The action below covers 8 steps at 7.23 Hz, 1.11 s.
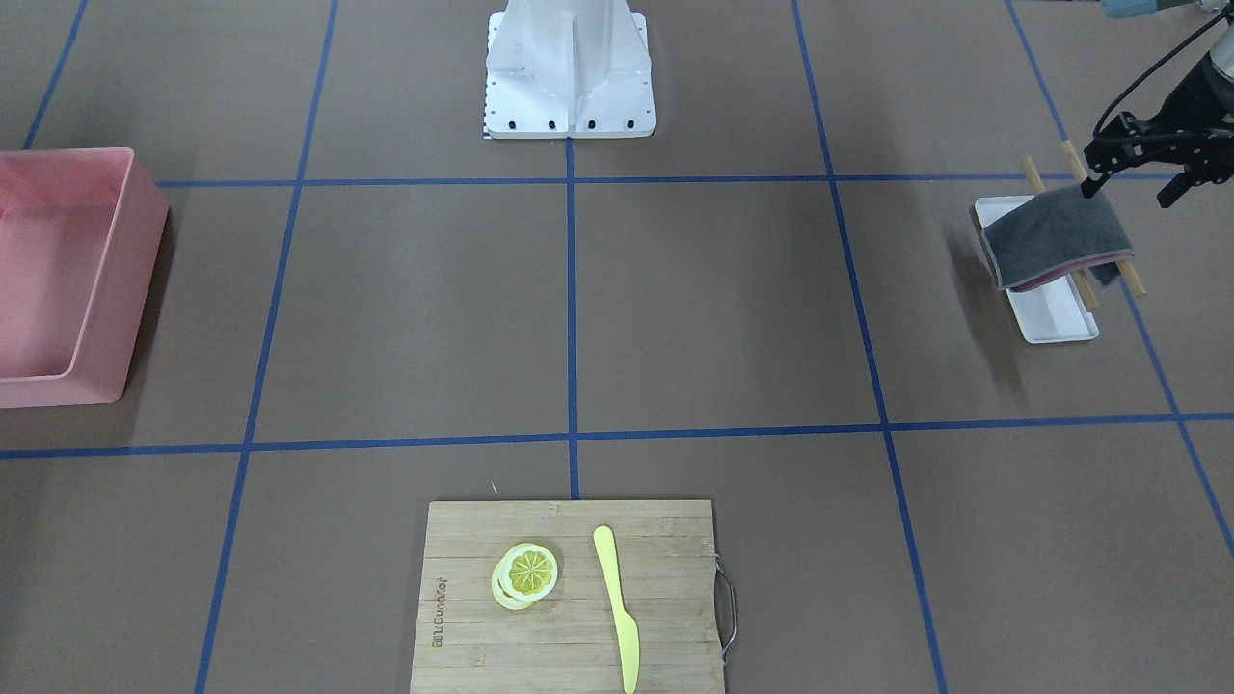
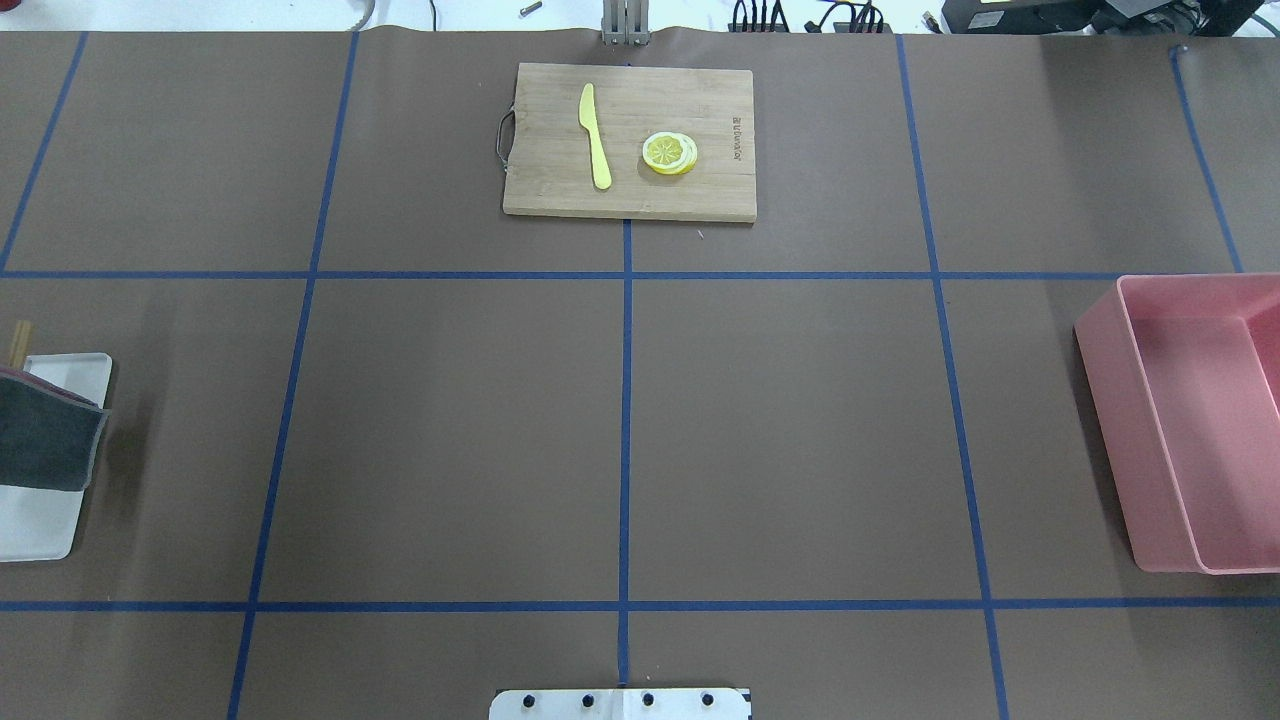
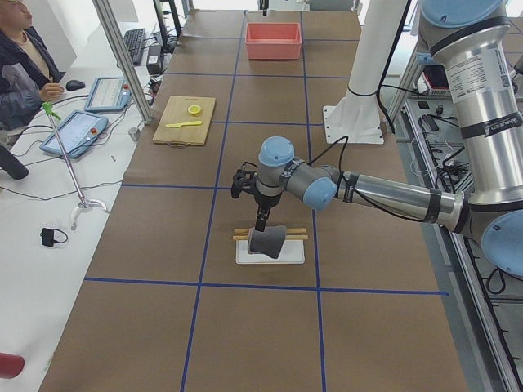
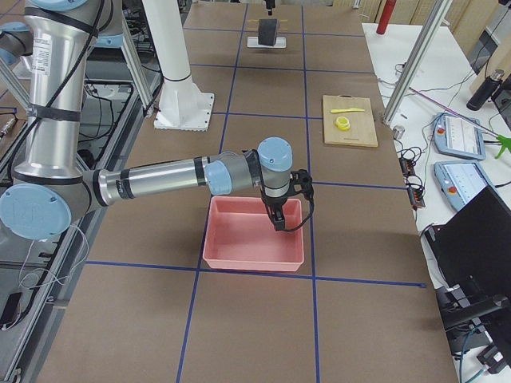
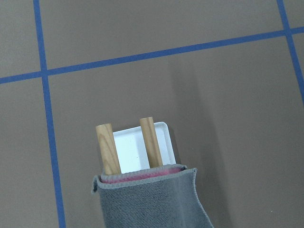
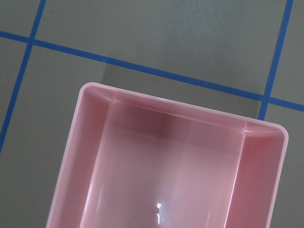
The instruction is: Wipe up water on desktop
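Note:
The desktop (image 1: 723,308) is a matte brown surface with blue tape lines; no water shows on it in these views. A grey cloth (image 1: 1056,236) with a pink inner layer hangs over two wooden sticks (image 1: 1036,173) above a white tray (image 1: 1056,318). My left gripper (image 1: 1094,185) points down and is open above the cloth, holding nothing; the cloth fills the bottom of the left wrist view (image 5: 152,204). My right gripper (image 4: 277,222) hangs over the pink bin (image 4: 239,259); I cannot tell whether it is open or shut.
The pink bin (image 1: 145,280) stands at the table's end on my right. A bamboo cutting board (image 1: 463,617) with a yellow knife (image 1: 617,607) and lemon slices (image 1: 527,573) lies at the far edge. The white robot base (image 1: 569,87) is at the near middle.

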### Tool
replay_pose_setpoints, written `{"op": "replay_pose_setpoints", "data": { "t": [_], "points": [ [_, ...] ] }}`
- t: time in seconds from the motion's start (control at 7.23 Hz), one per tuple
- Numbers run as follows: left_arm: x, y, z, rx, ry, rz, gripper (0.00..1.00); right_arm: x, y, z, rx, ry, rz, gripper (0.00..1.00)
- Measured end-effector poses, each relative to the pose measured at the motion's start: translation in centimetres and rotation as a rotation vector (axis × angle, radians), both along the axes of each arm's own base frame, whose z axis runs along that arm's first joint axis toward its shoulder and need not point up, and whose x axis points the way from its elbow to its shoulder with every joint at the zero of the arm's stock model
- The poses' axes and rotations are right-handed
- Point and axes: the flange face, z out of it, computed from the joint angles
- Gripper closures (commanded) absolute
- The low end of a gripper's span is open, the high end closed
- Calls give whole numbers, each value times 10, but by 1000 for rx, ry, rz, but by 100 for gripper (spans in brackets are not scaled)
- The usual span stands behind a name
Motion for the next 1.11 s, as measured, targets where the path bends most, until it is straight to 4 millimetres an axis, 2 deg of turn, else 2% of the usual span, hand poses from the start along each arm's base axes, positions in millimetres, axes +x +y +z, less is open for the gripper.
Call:
{"op": "replay_pose_setpoints", "data": {
  "t": [0.28, 0.55, 0.83, 1.11],
  "points": [
    [-1, 0, -4, 33, 22, -5, 3, 1, 6, 2, -14, -1, 7, 0],
    [4, -9, 11, 60, 34, -3, 2, 2, 23, -5, -14, -20, 5, 0],
    [5, -13, 10, 77, 59, 3, 2, 3, 28, -14, 1, -29, 3, 0],
    [4, -7, 9, -8, 149, 9, 2, 2, 28, -20, 12, -30, 1, 0]
  ]
}}
